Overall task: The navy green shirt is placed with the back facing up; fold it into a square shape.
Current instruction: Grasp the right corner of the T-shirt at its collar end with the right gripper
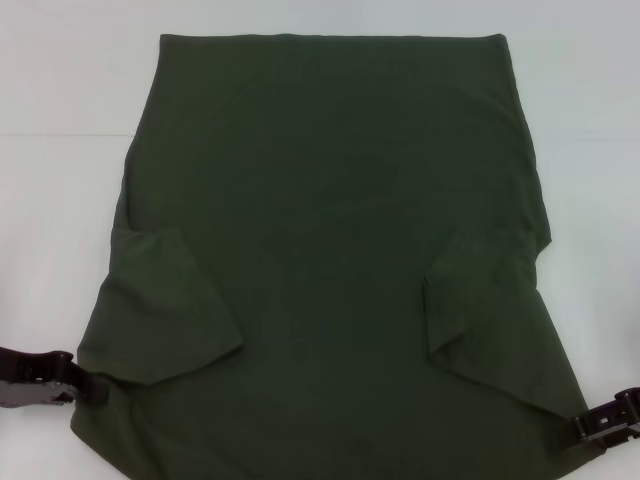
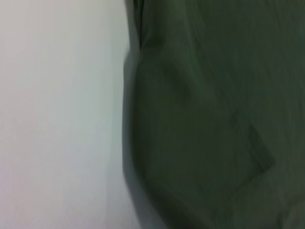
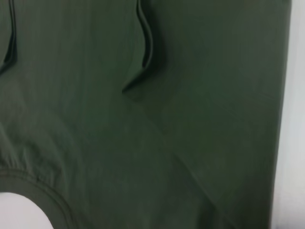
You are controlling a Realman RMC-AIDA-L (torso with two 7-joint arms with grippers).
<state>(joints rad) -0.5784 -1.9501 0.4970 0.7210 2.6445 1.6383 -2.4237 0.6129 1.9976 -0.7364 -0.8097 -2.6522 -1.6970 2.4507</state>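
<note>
White tabletop (image 1: 60,120) fills the background of the head view and carries one item: the navy green shirt (image 1: 330,230), a large dark olive-green short-sleeved cloth T-shirt, lying flat with its plain side up. The garment occupies the centre of the surface. Its straight hem lies at the far edge, and the shoulder end lies nearest the robot, running out of view at the near edge.

Both short sleeves are folded inward onto the body panel. The left sleeve (image 1: 165,305) forms a flap on the left side of the shirt; the right sleeve (image 1: 485,315) forms a matching flap on the right side.

The left gripper (image 1: 95,388), a dark mechanical pincer, sits at the near left corner of the shirt, with its tip touching the cloth edge at the shoulder. The right gripper (image 1: 582,428), also dark, sits at the near right corner, with its tip at the cloth edge. For both pincers, how far the fingers are apart and whether cloth lies between them cannot be told.

The left wrist view shows the shirt's side edge against the white surface, with the folded sleeve flap lying on the body panel. The right wrist view shows the ribbed collar (image 3: 43,195), a curved band with white surface visible inside its curve, plus a folded sleeve edge.
</note>
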